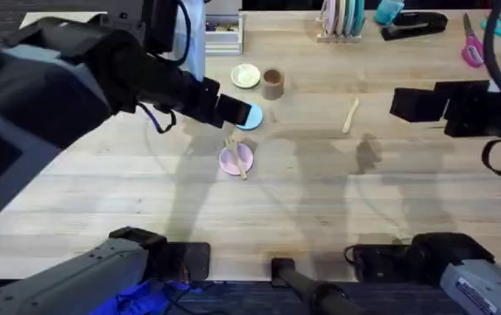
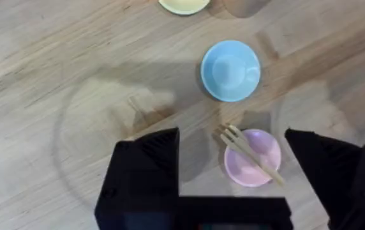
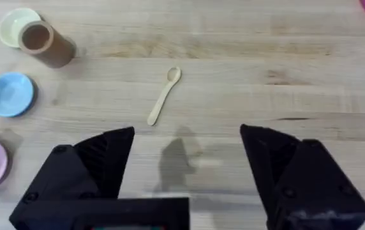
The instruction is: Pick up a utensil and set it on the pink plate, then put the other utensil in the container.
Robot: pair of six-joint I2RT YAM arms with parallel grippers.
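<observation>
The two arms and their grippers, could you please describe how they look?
Both arms are black with bulky, boxy links. The left gripper and right gripper each have two broad, angular matte-black fingers. A blue cable loops beneath the left arm in the overhead view. No markings are legible.

No legible text, labels, brand marks, numbers or signs appear in any view — not on the table surface, the plates, the cup, the utensils or the arm housings. Nothing can be read.
</observation>
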